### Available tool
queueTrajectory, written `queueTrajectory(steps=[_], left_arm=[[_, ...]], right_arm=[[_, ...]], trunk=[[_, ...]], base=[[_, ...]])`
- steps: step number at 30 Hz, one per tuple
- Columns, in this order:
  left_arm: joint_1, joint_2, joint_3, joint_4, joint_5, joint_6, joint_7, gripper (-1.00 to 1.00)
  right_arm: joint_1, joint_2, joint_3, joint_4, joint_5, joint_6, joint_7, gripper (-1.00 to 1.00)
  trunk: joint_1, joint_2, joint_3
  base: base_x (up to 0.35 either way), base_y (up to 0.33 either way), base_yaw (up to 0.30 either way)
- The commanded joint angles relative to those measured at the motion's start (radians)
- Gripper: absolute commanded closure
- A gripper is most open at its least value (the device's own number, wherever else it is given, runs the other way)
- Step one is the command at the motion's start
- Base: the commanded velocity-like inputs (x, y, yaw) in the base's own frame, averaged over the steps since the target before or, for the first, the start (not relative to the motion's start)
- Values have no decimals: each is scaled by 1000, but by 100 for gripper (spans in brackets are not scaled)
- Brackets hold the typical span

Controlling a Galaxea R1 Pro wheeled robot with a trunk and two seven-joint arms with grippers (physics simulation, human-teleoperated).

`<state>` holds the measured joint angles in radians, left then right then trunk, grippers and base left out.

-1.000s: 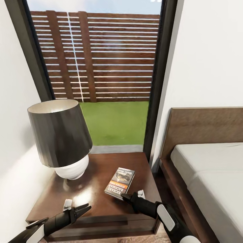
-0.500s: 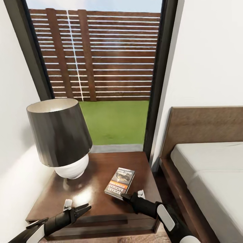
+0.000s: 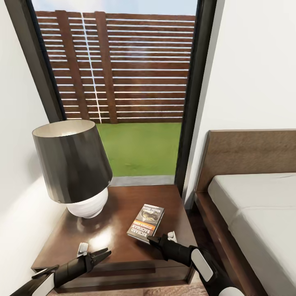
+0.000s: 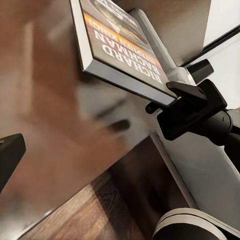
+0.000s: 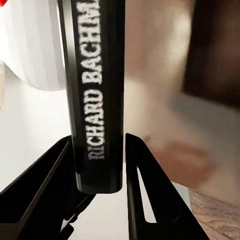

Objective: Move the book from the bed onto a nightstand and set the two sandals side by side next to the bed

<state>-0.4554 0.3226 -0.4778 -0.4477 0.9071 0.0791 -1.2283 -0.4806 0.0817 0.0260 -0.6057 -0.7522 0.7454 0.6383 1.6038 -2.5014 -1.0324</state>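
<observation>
Bedroom of a home, rendered in simulation. At right we see a bed with a dark wooden headboard and a plain grey mattress; to its left we find a glossy brown nightstand carrying a table lamp with a dark shade. Behind the nightstand, we note a tall dark-framed window giving onto a lawn and slatted wooden fence, between white walls.

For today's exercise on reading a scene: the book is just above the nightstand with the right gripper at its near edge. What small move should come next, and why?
Probably draw the right gripper straight back from the book. The book is just above the nightstand beside the lamp, and in the right wrist view the fingers stand either side of its spine with a gap showing, so the jaws look open.
</observation>
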Motion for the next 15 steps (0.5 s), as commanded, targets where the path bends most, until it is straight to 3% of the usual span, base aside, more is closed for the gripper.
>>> queueTrajectory(steps=[1,8,9,15], left_arm=[[-1,1,-7,0,10,8,-2,-100],[-1,1,-7,0,10,8,-2,-100],[-1,1,-7,0,10,8,-2,-100],[-1,1,-7,0,10,8,-2,-100]], right_arm=[[0,0,0,0,-4,5,0,100],[0,0,0,-1,-4,6,0,100],[0,0,0,0,-4,6,0,-100],[-1,0,0,0,-4,6,0,-100]], trunk=[[0,0,-1],[0,0,-1],[0,0,-1],[0,0,-1]], base=[[0,0,0],[0,0,0],[0,0,0],[0,0,0]])
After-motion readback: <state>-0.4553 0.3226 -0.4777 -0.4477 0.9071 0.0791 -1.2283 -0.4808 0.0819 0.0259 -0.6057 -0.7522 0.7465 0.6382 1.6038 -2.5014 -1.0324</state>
